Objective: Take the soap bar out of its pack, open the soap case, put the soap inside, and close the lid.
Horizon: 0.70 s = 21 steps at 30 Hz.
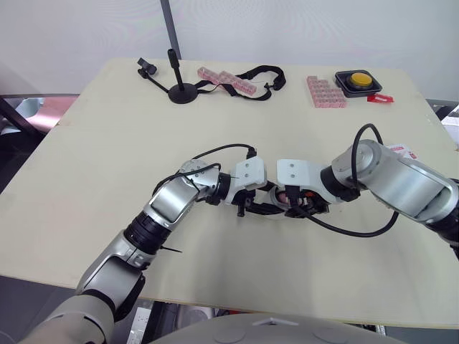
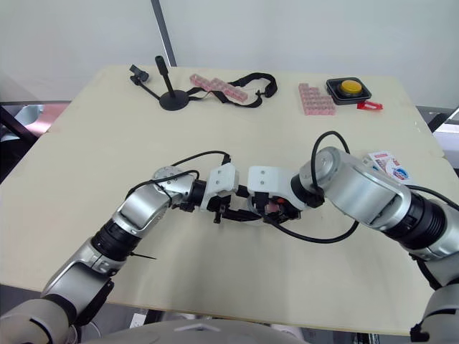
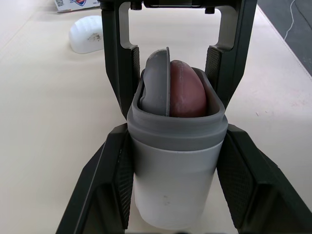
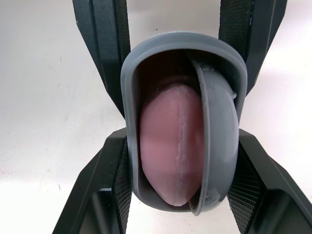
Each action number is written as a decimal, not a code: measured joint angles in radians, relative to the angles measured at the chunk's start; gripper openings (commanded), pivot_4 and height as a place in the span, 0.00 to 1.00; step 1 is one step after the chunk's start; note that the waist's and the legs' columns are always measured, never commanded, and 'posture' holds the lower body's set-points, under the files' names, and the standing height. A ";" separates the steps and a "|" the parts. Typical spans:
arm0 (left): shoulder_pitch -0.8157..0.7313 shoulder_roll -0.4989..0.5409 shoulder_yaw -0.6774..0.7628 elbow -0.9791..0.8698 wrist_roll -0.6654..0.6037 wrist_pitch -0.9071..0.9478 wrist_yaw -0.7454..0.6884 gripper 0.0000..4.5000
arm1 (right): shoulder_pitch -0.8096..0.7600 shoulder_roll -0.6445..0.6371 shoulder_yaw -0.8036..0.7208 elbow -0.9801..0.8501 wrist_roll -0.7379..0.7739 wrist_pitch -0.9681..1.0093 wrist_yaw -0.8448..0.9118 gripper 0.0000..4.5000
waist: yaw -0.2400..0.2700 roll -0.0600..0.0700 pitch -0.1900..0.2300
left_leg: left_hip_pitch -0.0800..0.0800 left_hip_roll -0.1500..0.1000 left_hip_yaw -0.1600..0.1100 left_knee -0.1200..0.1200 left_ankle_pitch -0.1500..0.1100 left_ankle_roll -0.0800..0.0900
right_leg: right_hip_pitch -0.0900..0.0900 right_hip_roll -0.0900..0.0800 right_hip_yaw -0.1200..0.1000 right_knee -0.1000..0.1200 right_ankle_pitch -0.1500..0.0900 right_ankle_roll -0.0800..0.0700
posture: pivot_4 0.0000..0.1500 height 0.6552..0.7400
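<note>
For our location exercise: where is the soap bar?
The soap bar sits in the open soap case, clamped between left gripper and right gripper at table centre.

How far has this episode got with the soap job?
Done: soap out of its pack, sitting inside the opened soap case. In hand: left gripper and right gripper both clamp the case. Remaining: the lid stands tilted at the opening, not closed.
</note>
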 measured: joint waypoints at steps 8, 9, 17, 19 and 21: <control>0.003 0.006 -0.001 0.000 0.016 -0.018 -0.001 0.42 | 0.001 0.003 0.000 -0.001 0.000 0.000 -0.003 0.47 | 0.000 0.000 0.000 | 0.000 0.000 0.000 0.000 0.000 0.000 | 0.000 0.000 0.000 0.000 0.000 0.000 | 1.00 1.00; 0.003 0.005 -0.001 0.000 0.017 -0.019 -0.001 0.42 | 0.001 0.003 0.000 -0.001 0.000 0.001 -0.004 0.47 | 0.000 0.000 0.000 | 0.000 0.000 0.000 0.000 0.000 0.000 | 0.000 0.000 0.000 0.000 0.000 0.000 | 1.00 1.00; 0.008 0.002 -0.004 0.000 0.030 -0.043 0.008 0.42 | 0.006 0.021 -0.009 -0.003 0.000 0.003 -0.008 0.97 | 0.000 0.000 0.000 | 0.000 0.000 0.000 0.000 0.000 0.000 | 0.000 0.000 0.000 0.001 0.000 0.000 | 1.00 1.00; 0.011 0.004 -0.004 0.000 0.031 -0.052 0.007 0.42 | 0.015 0.021 -0.015 -0.003 0.000 0.003 -0.007 0.99 | 0.001 0.000 0.000 | 0.000 0.000 0.000 0.001 0.000 0.000 | 0.000 0.000 0.000 0.001 0.000 0.000 | 1.00 1.00; 0.016 0.007 -0.004 0.001 0.036 -0.064 0.007 0.42 | 0.030 0.016 -0.023 -0.002 0.000 -0.001 -0.006 0.99 | 0.000 0.000 0.000 | 0.000 0.000 0.000 0.001 0.000 0.000 | 0.000 0.000 0.000 0.001 0.000 0.000 | 1.00 1.00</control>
